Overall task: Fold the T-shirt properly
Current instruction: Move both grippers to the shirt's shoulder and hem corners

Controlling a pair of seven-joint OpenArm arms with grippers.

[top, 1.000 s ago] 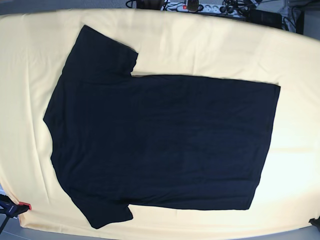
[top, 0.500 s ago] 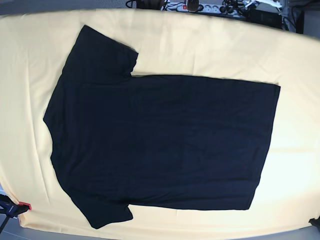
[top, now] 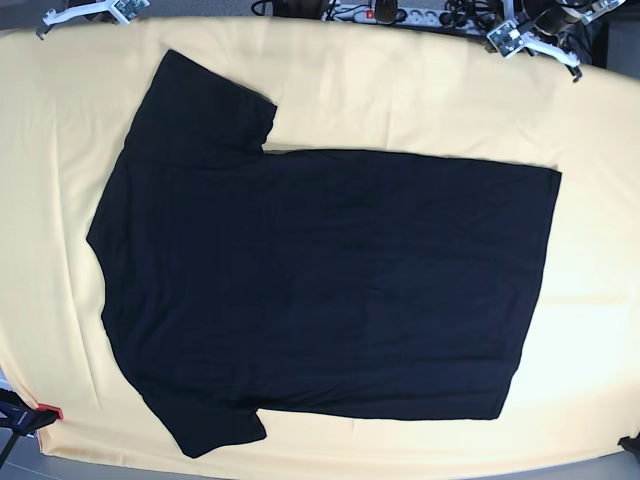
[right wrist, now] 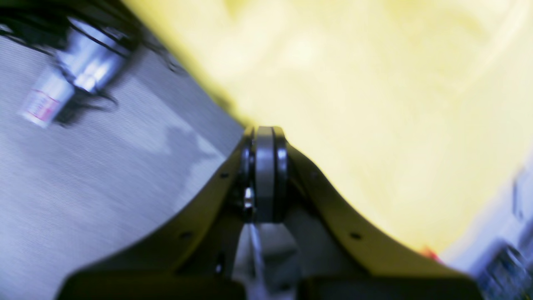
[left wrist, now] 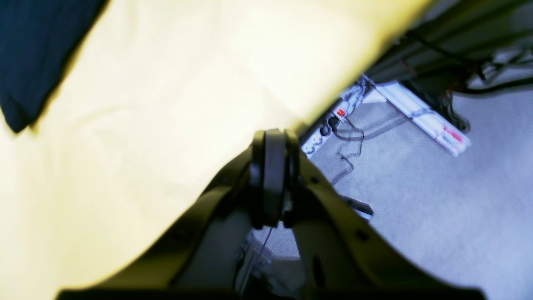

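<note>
While nothing on the table [top: 600, 330] is yet folded, the pale yellow cloth [top: 60, 300] is seen covering it edge to edge. On this cloth the T-shirt [top: 330, 280] is spread flat, plain black side up, with its long axis running across the base view: the collar end and both sleeves lie toward that view's left, the straight hem toward its right. One sleeve is pointed at the far edge, the other at the near edge.

Both arms are seen only as small tips at the far edge, well apart from the garment. The left gripper [top: 530, 38] is placed at the far right corner, nearest the hem's far corner; in its wrist view a dark corner of the shirt [left wrist: 29, 62] is caught at the upper left. The right gripper [top: 90, 12] is placed at the far left corner, nearest the far sleeve; no black cloth is shown in its wrist view, only yellow cloth and floor.

Each gripper [left wrist: 272, 137] [right wrist: 264, 133] is seen pressed closed in its wrist view, with nothing held.

A power strip [left wrist: 329, 129] is seen on the floor beyond the table.
</note>
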